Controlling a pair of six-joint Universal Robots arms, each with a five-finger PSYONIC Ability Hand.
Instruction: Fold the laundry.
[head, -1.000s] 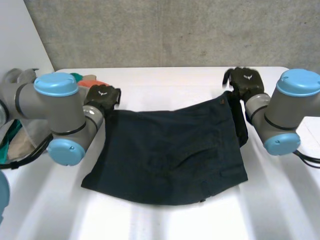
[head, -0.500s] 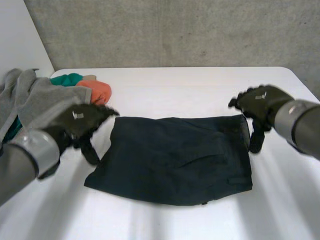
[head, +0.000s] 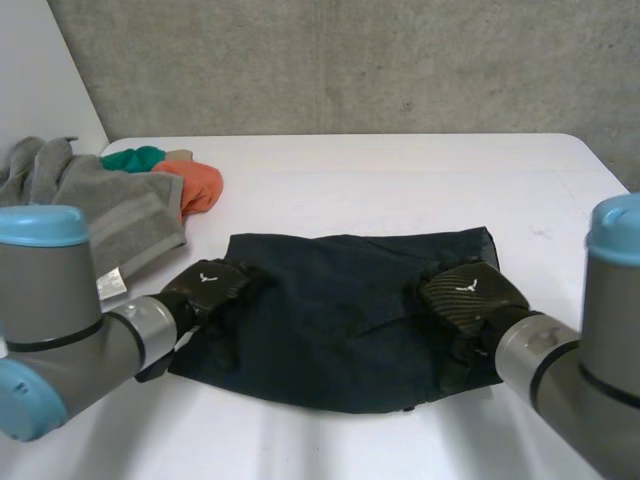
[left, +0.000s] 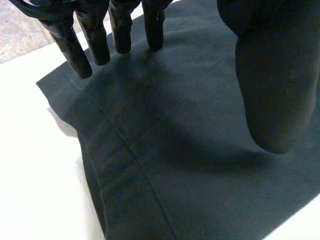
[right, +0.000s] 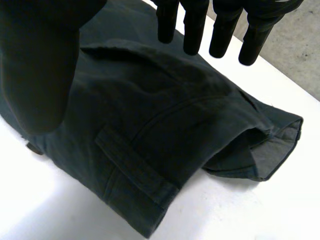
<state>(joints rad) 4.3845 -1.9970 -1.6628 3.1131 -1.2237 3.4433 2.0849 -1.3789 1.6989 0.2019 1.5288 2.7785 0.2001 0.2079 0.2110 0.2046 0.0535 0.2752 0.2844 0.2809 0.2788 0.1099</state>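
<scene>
Navy garment (head: 350, 320): lies folded and fairly flat on the white table (head: 400, 180), at the centre and a little toward 6 o'clock in the head view; it looks like shorts.
Left hand (head: 205, 290): over the garment's 8 o'clock corner. Its own wrist view shows fingers (left: 80, 60) straight and spread with the thumb (left: 272, 90) well apart, gripping nothing; whether the tips touch the cloth I cannot tell.
Right hand (head: 465, 295): over the garment's 4 o'clock side, fingers (right: 192, 30) straight and apart from the thumb, nothing pinched, hanging just above the fabric.
Loose end: an open hem (right: 272, 150) gapes at the edge beyond the right fingertips, and a belt loop (right: 135, 167) lies under the palm.
Risk, uneven grasp: if one hand takes only the top layer and the other takes both, the next fold would likely come out skewed.
Risk, snag: a finger could slip into the open hem or under the belt loop and drag the garment out of shape.
Risk, slide: pressing flat without pinching may push the cloth across the smooth table.
Neighbours: a grey towel (head: 110, 215), an orange cloth (head: 200, 185) and a green cloth (head: 135, 158) sit at 10 o'clock, near the left arm; a wide sweep there could disturb them.
</scene>
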